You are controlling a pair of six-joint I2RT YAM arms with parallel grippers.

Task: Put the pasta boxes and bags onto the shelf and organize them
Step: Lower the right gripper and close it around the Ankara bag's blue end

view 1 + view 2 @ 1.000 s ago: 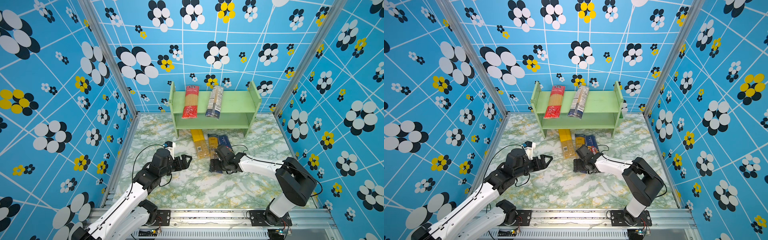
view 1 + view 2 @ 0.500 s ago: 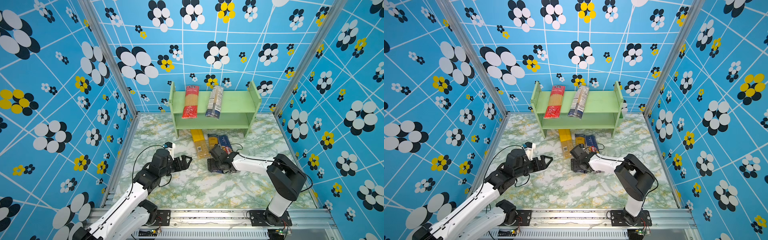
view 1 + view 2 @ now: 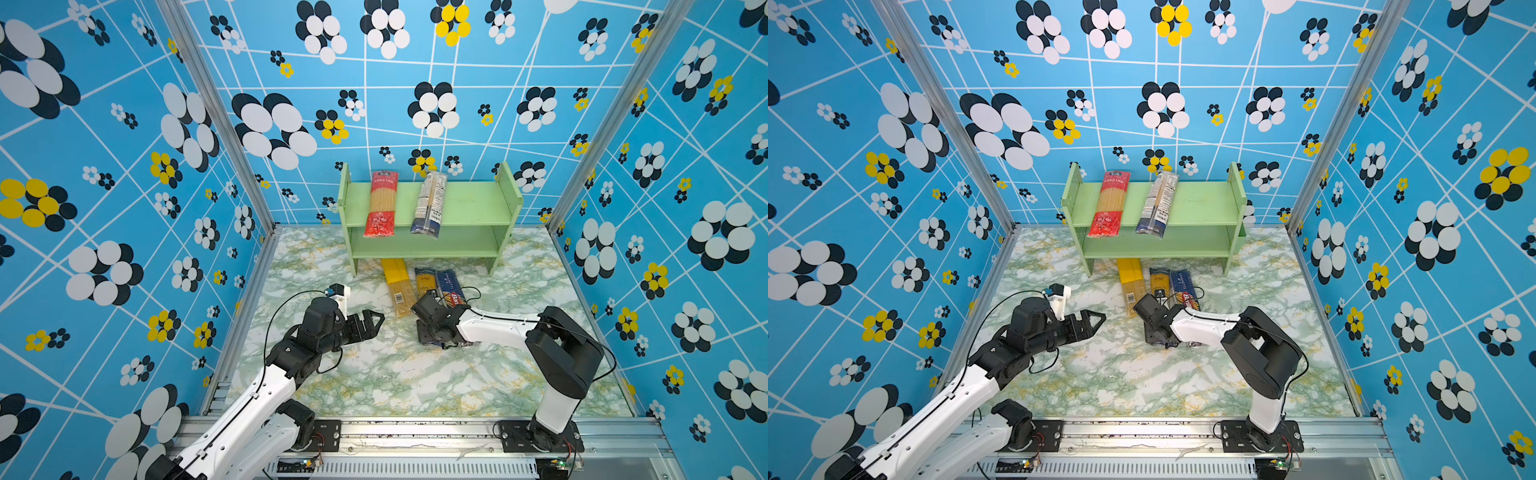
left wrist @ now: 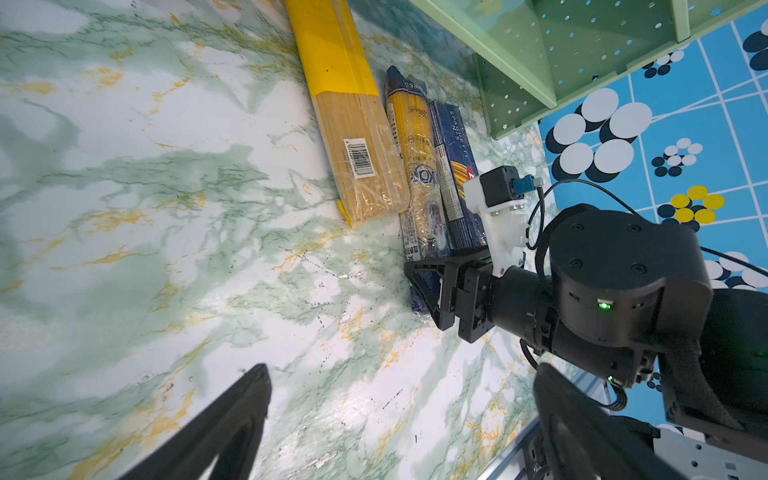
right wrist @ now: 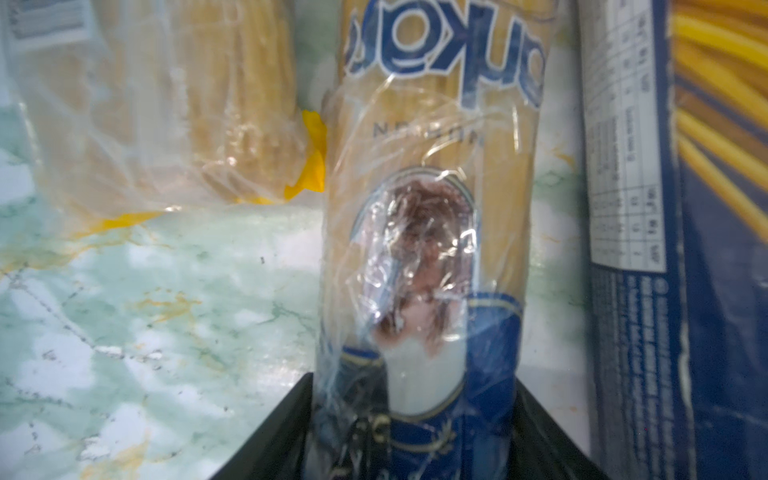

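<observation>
**Straddling the near end of the blue-and-yellow bag**

Take the front rail as 6 o'clock and the pale-green shelf (image 3: pixel 469 203) as 12. Three packs lie side by side on the marble counter (image 3: pixel 395 374) just in front of the shelf, their long axes all running roughly 12 to 6. They are the yellow barcoded bag (image 3: pixel 398 286), the blue-and-yellow bag (image 3: pixel 424 279) in the middle, and the dark blue Barilla box (image 3: pixel 451 286).

The right fingers (image 5: pixel 286 432) sit at the middle bag's 6 o'clock end, one on each side, close against the wrapper. I cannot tell whether they are pinching it. The bag lies flat on the counter.

The grasp is at the very tip, so I'd guess the far end will droop or drag when the bag is lifted. The shelf lies straight along the bag's own axis, so the carry looks like a lift and a push toward 12.

The left fingers (image 4: pixel 232 424) are spread wide and empty above bare counter. They are at about 9 o'clock from the bag's near end, well apart from it, so the right arm is plainly the nearer.
</observation>
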